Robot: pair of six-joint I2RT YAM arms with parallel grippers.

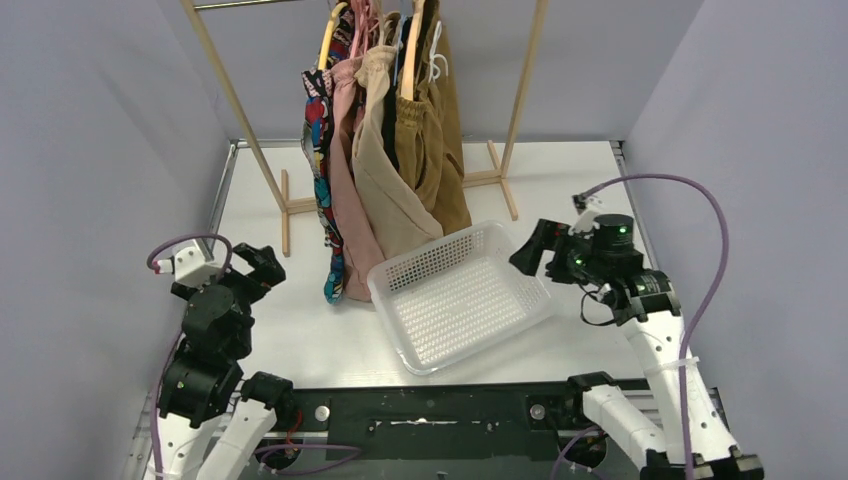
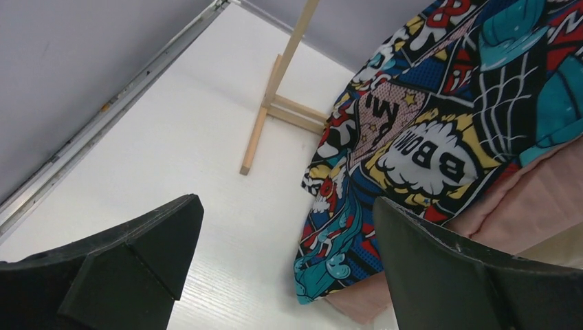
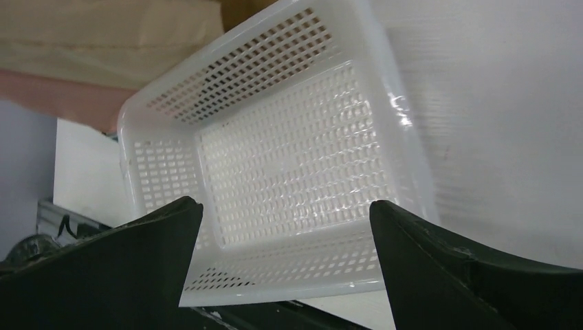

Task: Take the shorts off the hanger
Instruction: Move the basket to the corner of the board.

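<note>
Soft fabric shorts [image 1: 390, 170] hang bunched from wooden hangers [image 1: 410, 60] on a pale timber rack [image 1: 235, 110] at the back of the white counter [image 1: 300, 335]: mustard, black, beige, dusty pink and a glossy comic print, with their hems drooping to the counter beside a white perforated plastic basket [image 1: 385, 300]. The left pincer [image 2: 289, 227] has its dark wedge-shaped fingers spread wide and holds nothing, facing the comic print. The right pincer [image 3: 285, 227] is equally wide and empty, over the rectangular basket.
</note>
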